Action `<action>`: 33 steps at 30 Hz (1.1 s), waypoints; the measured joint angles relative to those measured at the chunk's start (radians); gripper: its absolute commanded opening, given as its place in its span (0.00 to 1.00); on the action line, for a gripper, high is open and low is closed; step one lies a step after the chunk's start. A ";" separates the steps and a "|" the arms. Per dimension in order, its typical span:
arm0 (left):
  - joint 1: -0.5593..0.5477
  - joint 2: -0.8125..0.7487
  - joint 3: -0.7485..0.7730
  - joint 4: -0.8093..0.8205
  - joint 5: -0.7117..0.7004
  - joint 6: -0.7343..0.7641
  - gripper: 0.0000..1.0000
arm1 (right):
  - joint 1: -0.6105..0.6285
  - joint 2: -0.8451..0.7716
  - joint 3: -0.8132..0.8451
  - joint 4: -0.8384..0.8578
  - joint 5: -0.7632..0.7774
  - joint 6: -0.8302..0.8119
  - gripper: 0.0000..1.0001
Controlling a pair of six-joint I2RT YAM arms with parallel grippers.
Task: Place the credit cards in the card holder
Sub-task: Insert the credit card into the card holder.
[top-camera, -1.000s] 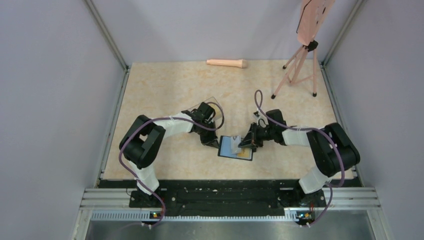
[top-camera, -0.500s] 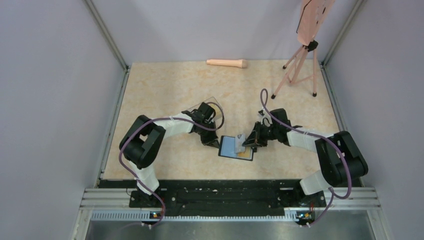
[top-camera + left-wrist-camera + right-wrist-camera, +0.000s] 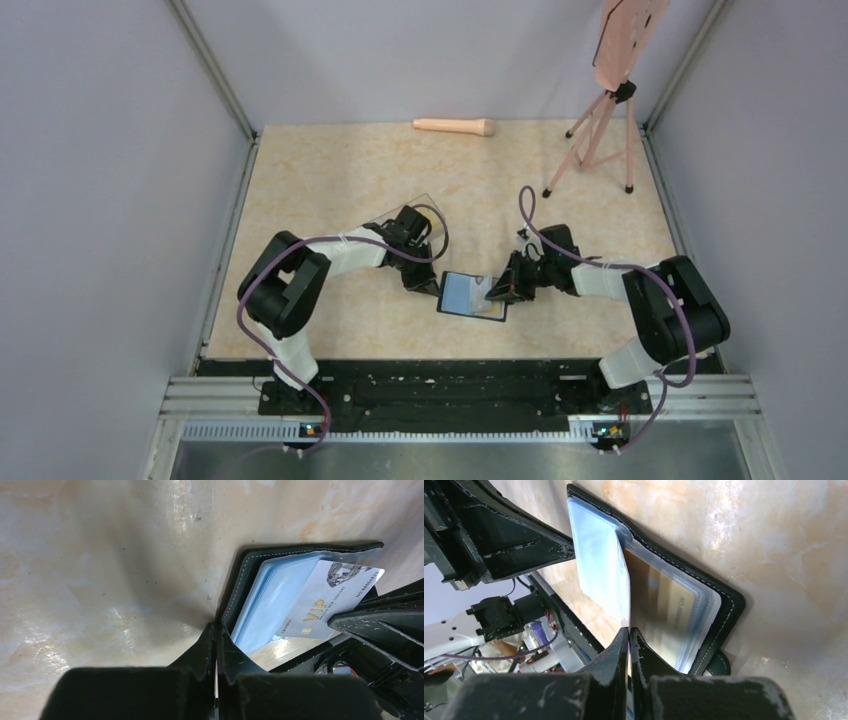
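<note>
Top external view: card at the pocket mouth, holder pinned open

**Item 1, left arm** (image 3: 300,285). The base is bolted at the near edge of the table (image 3: 320,170). The elbow is folded and the forearm reaches the card holder (image 3: 470,297) from its left. The left jaws are pressed together, tips down on the holder's left cover edge, apparently pinning it. Whether any of the cover is nipped between them cannot be told.

**Item 2, right arm** (image 3: 660,310). The pose mirrors the left, with the wrist lowered and angled in from the holder's right. The right jaws pinch one credit card (image 3: 320,602), grey-white with VIP print, by its trailing end.

**Item 3, card holder.** It is black and lies open on the table between the two sets of jaws, blue-grey pockets upward. The card's leading end lies tilted over the pockets on the holder's right half, and by the look of it is not yet seated.

**Item 4, handling note (judgement).** The step in hand is insertion.
- Bring the leading edge square to the pocket slit, lay the card low, and slide it toward the holder's spine.
- The left jaws should bear down firmly so the holder does not skate.
- Release only once most of the card is under the pocket lip.
- Thin plastic may bow if driven against a closed lip.

**Item 5, beyond the holder.**
- A clear plastic box (image 3: 408,210) sits partly under the left wrist.
- A pink cylinder (image 3: 455,126) lies farther off, by the back wall.
- A pink tripod (image 3: 600,140) stands to the holder's far right.
</note>
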 measured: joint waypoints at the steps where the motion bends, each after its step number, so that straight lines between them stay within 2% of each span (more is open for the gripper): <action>1: -0.001 -0.002 -0.002 0.002 -0.001 -0.001 0.00 | 0.000 0.001 0.000 0.006 -0.005 0.002 0.00; 12: -0.007 -0.006 -0.005 0.006 -0.012 -0.004 0.00 | -0.005 0.068 -0.033 0.137 -0.056 0.075 0.00; 21: -0.008 -0.007 -0.005 0.006 -0.015 -0.007 0.00 | -0.005 0.069 -0.038 0.162 -0.065 0.093 0.00; 33: -0.014 -0.008 -0.006 0.006 -0.021 -0.010 0.00 | 0.010 0.181 -0.003 0.227 -0.121 0.089 0.00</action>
